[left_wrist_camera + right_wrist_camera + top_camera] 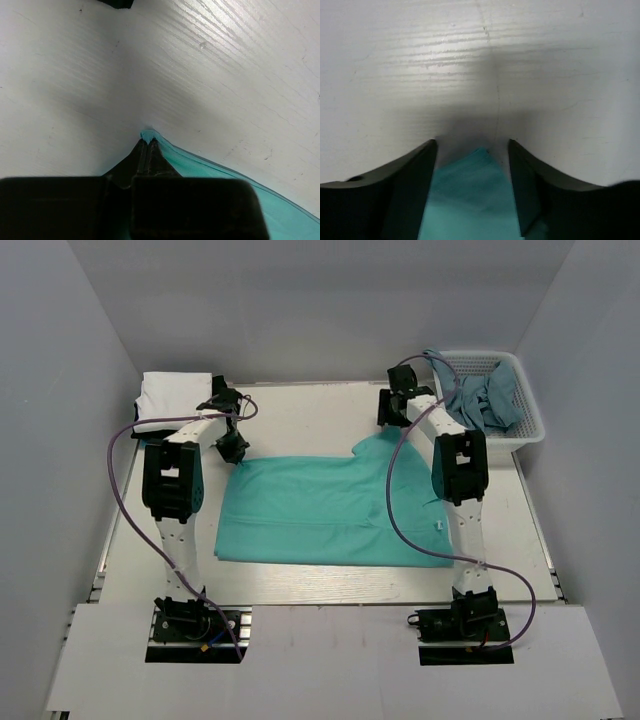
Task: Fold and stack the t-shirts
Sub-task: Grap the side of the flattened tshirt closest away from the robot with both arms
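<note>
A turquoise-green t-shirt point(320, 510) lies spread on the table, folded lengthwise, with a small neck label at its right edge. My left gripper point(232, 448) is shut on the shirt's far left corner point(148, 134), pinching the cloth between its tips. My right gripper point(392, 415) is open at the shirt's far right corner, which lies between its fingers point(475, 170). A folded white t-shirt point(172, 398) sits on a black one at the far left. Teal shirts point(485, 395) lie crumpled in the basket.
A white plastic lattice basket point(530, 425) stands at the far right corner. Grey walls enclose the table on three sides. Purple cables loop from both arms.
</note>
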`<move>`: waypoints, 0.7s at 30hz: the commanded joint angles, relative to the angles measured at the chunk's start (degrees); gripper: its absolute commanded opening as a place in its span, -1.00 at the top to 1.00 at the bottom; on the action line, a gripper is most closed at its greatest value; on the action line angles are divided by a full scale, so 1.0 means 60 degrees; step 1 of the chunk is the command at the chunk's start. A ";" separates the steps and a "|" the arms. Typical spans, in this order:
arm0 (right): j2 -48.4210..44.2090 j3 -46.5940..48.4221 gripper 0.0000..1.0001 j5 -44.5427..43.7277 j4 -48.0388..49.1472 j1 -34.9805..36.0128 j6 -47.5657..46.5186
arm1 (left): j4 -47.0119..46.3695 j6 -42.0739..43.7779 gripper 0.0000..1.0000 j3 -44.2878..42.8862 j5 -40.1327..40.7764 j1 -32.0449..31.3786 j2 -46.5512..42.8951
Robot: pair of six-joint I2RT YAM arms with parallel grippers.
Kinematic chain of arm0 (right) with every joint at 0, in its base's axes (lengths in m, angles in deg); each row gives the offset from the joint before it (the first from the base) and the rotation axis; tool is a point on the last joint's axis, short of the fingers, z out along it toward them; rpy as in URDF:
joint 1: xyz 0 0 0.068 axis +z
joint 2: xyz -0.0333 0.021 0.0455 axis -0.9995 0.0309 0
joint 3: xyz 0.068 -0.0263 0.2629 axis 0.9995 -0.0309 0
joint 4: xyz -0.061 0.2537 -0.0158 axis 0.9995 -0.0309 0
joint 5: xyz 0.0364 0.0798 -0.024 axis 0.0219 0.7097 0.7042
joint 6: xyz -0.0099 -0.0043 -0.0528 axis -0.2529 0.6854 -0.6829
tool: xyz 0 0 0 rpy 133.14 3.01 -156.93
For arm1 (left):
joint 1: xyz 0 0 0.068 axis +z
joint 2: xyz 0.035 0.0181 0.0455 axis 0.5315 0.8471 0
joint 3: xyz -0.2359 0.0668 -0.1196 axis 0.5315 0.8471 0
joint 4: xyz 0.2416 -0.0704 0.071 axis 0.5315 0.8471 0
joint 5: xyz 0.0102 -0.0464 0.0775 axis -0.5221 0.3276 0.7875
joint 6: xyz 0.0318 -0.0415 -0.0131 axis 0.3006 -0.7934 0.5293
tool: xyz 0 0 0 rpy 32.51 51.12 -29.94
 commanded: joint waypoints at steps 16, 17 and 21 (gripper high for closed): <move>-0.3869 -0.3483 1.00 0.0197 0.1362 0.0095 -0.0166 | 0.0298 0.0201 1.00 0.0444 0.0177 -0.0130 -0.1326; -0.4572 -0.3835 1.00 0.0327 0.1642 0.0139 -0.0137 | 0.0298 0.0201 1.00 0.0605 0.0177 -0.0130 -0.1517; -0.6509 -0.6135 1.00 0.0841 0.1952 0.0154 -0.0034 | -0.0037 0.0289 1.00 0.1599 0.0295 -0.0130 -0.2528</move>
